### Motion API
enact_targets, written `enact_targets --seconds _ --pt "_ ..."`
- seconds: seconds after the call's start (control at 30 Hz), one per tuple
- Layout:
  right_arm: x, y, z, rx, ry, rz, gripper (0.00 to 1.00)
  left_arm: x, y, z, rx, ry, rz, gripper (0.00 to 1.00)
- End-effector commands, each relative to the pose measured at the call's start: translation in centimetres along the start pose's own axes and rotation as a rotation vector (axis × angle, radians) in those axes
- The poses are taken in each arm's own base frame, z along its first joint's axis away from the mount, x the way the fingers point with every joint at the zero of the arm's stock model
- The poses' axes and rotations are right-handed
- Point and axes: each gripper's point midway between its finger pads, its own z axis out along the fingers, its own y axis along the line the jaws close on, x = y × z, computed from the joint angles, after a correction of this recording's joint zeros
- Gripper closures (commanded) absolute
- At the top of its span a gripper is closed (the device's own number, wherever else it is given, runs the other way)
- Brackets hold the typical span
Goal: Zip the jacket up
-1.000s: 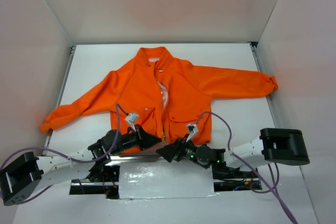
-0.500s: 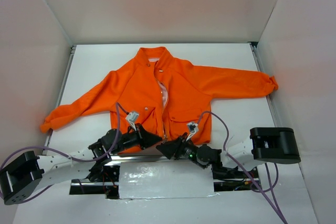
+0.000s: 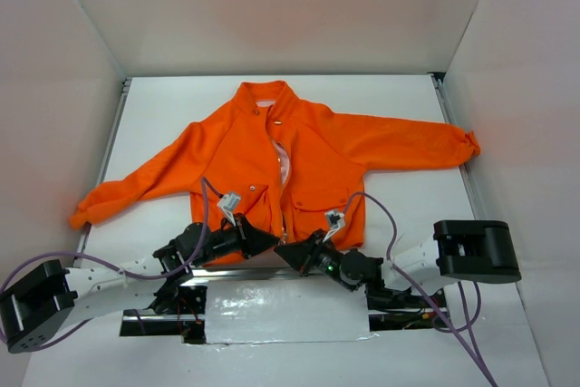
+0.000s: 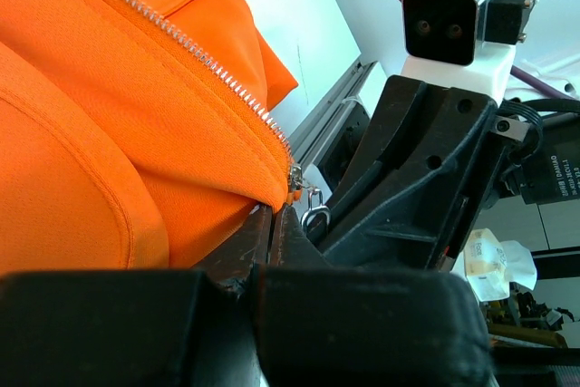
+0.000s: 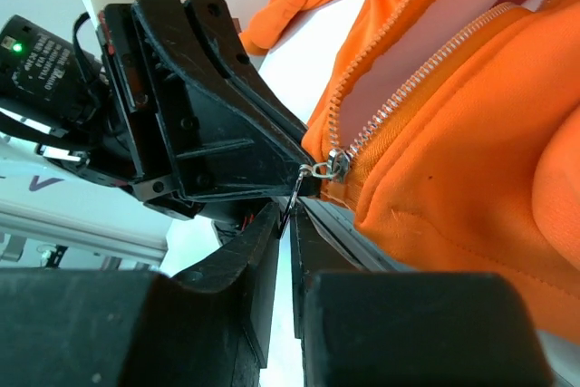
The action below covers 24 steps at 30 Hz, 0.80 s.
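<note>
Since a second ago the right arm is drawing in toward the hem (image 4: pixel 208 210), and its jaws, wide then, are now pinching down on the pull (image 5: pixel 297 192) at the foot of the zipper (image 3: pixel 283 183). The left jaws are staying shut on the hem fabric just beside the slider (image 4: pixel 294 177), pinning it. The jacket (image 3: pixel 272 165) itself is not shifting. This is looking like the grasp stage finishing, with one side anchoring and the other taking the pull. The zipper is still standing open above the slider, so the upward draw is yet to begin.

The jacket is lying flat and front up in the middle of the counter (image 3: pixel 408 97), with its hem at the near edge by the arm bases. Its collar (image 3: pixel 265 95) is pointing away from the arms. The zipper is running near-to-far along that axis, and the sleeves are spreading left and right.
</note>
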Motion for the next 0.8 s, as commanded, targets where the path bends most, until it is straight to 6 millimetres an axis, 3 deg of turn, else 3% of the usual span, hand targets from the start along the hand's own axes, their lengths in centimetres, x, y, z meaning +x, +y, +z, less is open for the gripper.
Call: enact_targets --seconds 0.0,0.1,0.17,0.2,0.5,0.7,0.77 --pt "-0.9 0.4 0.0 0.005 -0.043 0.022 0.84 -2.4 -3.9 0.5 0.126 -0.06 0.002 1.0" --pt "-0.8 0.3 0.1 0.017 -0.035 0.03 0.85 -2.3 -3.8 0.5 0.124 -0.059 0.003 1.0" --pt "-0.8 0.3 0.1 0.021 -0.034 0.042 0.99 -2.4 -3.7 0.5 0.121 -0.062 0.004 1.0" --pt "-1.0 0.6 0.1 0.018 -0.038 0.052 1.0 -2.2 -3.7 0.4 0.121 -0.06 0.007 1.0" --pt "-1.7 1.7 0.8 0.056 -0.009 0.087 1.0 -1.2 -2.4 0.2 0.101 -0.043 0.009 1.0" --pt "-1.2 -0.2 0.9 0.168 0.059 0.229 1.0 -1.3 -2.6 0.0 0.112 -0.05 0.038 1.0" --pt "-1.5 0.6 1.2 0.179 0.07 0.265 1.0 -1.3 -2.5 0.0 0.111 -0.052 0.049 1.0"
